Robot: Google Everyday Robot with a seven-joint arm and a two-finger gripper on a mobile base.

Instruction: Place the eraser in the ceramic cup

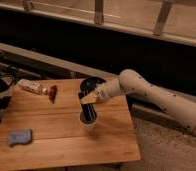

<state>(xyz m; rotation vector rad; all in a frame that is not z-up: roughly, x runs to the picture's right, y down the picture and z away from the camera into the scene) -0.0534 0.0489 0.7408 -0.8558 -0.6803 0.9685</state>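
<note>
End effector [89,113] above the ceramic cup [88,125]

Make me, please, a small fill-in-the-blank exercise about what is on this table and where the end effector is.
1. The end effector is above the ceramic cup, which stands on a ___ table.
2. Just behind the ceramic cup sits a low ___ bowl.
3. The blue cloth lies at the picture's ___ side.
Missing words: wooden; black; left.
</note>
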